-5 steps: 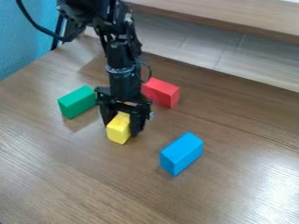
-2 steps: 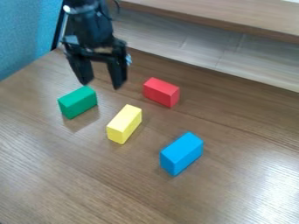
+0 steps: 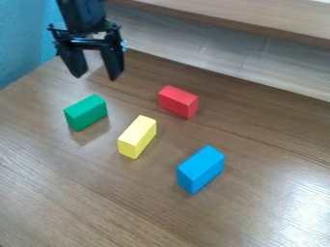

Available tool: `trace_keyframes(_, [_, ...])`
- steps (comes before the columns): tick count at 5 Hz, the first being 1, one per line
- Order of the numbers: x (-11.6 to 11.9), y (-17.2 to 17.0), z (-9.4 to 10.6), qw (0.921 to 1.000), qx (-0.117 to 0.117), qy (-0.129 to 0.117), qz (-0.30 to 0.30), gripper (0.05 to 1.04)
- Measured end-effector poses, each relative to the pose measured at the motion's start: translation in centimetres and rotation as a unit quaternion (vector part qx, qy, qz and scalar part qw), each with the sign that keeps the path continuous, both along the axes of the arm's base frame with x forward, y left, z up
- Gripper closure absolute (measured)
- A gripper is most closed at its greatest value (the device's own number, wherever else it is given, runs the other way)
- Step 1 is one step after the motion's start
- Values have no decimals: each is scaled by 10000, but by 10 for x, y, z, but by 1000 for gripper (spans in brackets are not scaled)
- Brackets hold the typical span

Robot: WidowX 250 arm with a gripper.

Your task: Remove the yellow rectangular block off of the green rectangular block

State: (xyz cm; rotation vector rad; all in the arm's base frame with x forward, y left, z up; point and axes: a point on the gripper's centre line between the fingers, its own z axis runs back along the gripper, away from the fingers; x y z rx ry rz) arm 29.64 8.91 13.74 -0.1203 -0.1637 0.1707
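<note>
High at the upper left of the camera view, the black gripper (image 3: 96, 78) hangs open above the table, its two fingers apart and nothing between them. Below it, at the left, the green rectangular block (image 3: 86, 113) lies on the wood. The yellow rectangular block (image 3: 137, 137) lies on the table near the middle, to the right of the green block and a little nearer the camera. A gap of bare wood separates the two blocks.
A red block (image 3: 178, 102) lies behind and right of the yellow one; a blue block (image 3: 200, 170) lies to its front right. Along the back of the brown table (image 3: 77, 193) runs a wooden ledge (image 3: 245, 21). A blue wall (image 3: 24, 41) stands at the upper left.
The gripper was around the yellow block on the table; it has let go, risen and moved toward the upper left. All the blocks have kept their places.
</note>
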Motion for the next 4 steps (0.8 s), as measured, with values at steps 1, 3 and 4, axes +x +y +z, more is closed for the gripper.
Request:
trace_keyframes(1, [-1,2,0,10000,-2,6,30,83])
trace_keyframes(3, [1,1,3,9999,-25,119,-35,83])
trace_keyframes(4, [0,2,3,9999,-25,119,-27,83])
